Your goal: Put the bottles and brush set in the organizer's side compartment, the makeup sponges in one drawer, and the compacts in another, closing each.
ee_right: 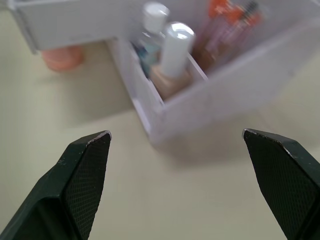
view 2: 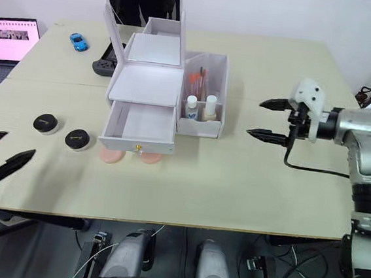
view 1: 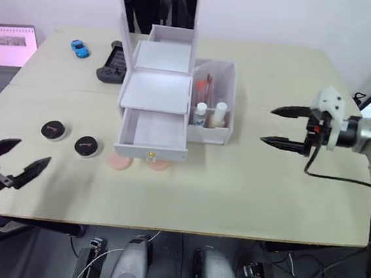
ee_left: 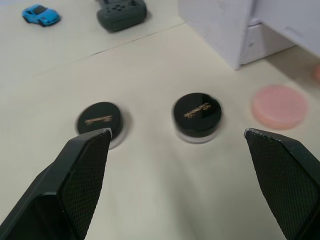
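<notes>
Two bottles (view 1: 211, 113) are standing upright in the organizer's side compartment (view 1: 226, 74), left of the released right gripper (view 1: 285, 128); left gripper (view 1: 18, 156) also spread.

tabletop (view 1: 245, 197): matt, smooth beige
organizer (view 1: 157, 93): smooth white plastic
compacts (ee_left: 196, 113): glossy black lids
sponges (ee_left: 279, 100): matt pink

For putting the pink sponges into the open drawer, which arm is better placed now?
Probably the left. The left gripper, open, hovers on the same side as the sponges; the right gripper is beyond the side compartment.
</notes>
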Available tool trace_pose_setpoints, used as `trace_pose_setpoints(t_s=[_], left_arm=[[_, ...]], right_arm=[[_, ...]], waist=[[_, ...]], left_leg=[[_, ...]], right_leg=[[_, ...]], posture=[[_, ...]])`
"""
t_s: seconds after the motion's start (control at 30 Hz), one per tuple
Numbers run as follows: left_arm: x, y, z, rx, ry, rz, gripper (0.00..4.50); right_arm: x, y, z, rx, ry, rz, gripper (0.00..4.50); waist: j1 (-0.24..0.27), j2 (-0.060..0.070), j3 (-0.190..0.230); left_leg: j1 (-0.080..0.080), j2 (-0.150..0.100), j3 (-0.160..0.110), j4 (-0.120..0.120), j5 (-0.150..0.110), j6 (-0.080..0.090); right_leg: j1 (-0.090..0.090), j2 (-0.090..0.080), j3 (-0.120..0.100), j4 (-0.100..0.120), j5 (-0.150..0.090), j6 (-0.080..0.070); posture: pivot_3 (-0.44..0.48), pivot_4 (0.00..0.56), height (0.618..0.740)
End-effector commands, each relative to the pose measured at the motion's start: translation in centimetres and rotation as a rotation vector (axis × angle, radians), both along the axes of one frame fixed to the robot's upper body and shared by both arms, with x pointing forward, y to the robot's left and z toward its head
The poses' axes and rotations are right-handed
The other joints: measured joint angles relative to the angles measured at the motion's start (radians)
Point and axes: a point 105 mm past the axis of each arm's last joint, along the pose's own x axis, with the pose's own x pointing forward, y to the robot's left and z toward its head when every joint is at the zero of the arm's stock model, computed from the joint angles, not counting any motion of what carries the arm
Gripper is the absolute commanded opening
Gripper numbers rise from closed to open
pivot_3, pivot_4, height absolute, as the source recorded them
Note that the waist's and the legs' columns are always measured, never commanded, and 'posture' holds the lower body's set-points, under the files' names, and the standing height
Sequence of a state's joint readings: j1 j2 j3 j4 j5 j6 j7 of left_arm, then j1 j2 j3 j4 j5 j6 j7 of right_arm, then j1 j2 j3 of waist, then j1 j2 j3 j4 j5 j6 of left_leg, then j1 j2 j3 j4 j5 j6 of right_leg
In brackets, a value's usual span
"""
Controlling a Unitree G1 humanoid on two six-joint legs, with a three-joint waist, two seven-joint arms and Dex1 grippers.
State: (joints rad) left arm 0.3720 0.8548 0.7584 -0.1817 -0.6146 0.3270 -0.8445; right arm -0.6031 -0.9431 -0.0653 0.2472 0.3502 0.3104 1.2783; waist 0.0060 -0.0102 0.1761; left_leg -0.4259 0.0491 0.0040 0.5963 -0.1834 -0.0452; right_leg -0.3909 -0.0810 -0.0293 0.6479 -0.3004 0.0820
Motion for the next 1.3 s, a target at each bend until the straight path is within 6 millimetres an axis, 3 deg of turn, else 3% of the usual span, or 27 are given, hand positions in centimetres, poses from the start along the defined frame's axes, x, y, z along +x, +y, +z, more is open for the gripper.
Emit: trace_pose_setpoints(t_s=[0.03,0.2,0.33,0.43,0.57,0.73,0.9,1.13,1.3], left_arm=[[0.2,2.9,1.8,0.055,-0.041,0.041,4.48],[0.4,4.5,2.1,0.073,-0.043,0.055,4.48],[0.5,4.8,2.2,0.089,-0.045,0.044,4.48],[0.9,4.1,2.5,0.082,-0.046,0.007,4.48],[0.9,2.0,2.8,0.041,-0.021,-0.083,4.48],[-0.8,-3.0,1.3,-0.058,0.122,-0.272,4.48],[-0.8,-7.6,-1.7,-0.09,0.106,-0.281,4.48],[-1.1,-13.4,-5.0,-0.183,0.113,-0.28,4.48],[0.3,-18.8,-6.9,-0.259,0.092,-0.284,4.48]], right_arm=[[-0.2,-3.0,-0.3,-0.001,-0.029,-0.109,4.5],[-0.5,-4.5,-1.6,0.01,-0.023,-0.181,4.5],[-0.5,-4.3,-1.1,0.026,-0.052,-0.182,4.5],[-0.3,-3.1,0.3,0.06,-0.066,-0.135,4.5],[-0.3,-0.1,2.4,0.108,-0.083,-0.02,4.5],[-1.5,5.2,4.5,0.128,-0.042,0.207,4.5],[-2.9,10.2,5.7,0.109,-0.035,0.389,4.5],[-4.9,12.2,5.0,0.047,0.027,0.469,4.5],[-4.1,12.0,4.6,-0.007,0.006,0.417,4.5]], waist=[[-0.001,0.0,0.0],[-0.014,0.001,0.0],[-0.023,0.001,0.0],[-0.022,0.001,0.0],[-0.024,0.001,0.0],[-0.023,0.0,0.0],[-0.02,0.001,-0.001],[-0.01,-0.002,-0.002],[-0.001,-0.002,-0.004]], left_leg=[[0.0,0.001,0.0,0.0,0.0,0.0],[0.001,0.001,0.002,-0.001,0.0,0.0],[0.001,0.002,0.002,-0.002,0.0,0.0],[0.001,0.002,0.002,-0.002,0.0,0.0],[0.001,0.002,0.002,-0.002,0.0,0.0],[0.001,0.002,0.003,-0.002,0.0,-0.001],[0.001,0.002,0.002,-0.002,0.0,-0.001],[0.0,0.001,0.001,0.001,0.0,0.0],[0.001,0.001,0.001,0.001,0.0,0.0]], right_leg=[[0.0,0.001,0.0,0.0,0.0,0.0],[-0.001,0.0,0.001,0.001,0.0,0.0],[-0.001,0.001,0.001,0.001,0.002,0.004],[-0.002,0.001,0.001,0.001,0.002,0.004],[-0.002,0.0,0.001,0.002,0.002,0.004],[-0.002,0.0,0.001,0.002,0.002,0.004],[-0.001,0.0,0.002,0.002,0.002,0.003],[0.0,0.0,0.002,0.002,0.002,0.003],[0.002,0.0,0.003,0.002,0.002,0.003]], posture=[[0.0,0.15,0.74],[0.0,0.15,0.74],[0.0,0.15,0.74],[0.0,0.15,0.74],[0.0,0.15,0.74],[0.0,0.15,0.74],[0.0,0.15,0.74],[0.0,0.15,0.74],[0.0,0.15,0.74]])
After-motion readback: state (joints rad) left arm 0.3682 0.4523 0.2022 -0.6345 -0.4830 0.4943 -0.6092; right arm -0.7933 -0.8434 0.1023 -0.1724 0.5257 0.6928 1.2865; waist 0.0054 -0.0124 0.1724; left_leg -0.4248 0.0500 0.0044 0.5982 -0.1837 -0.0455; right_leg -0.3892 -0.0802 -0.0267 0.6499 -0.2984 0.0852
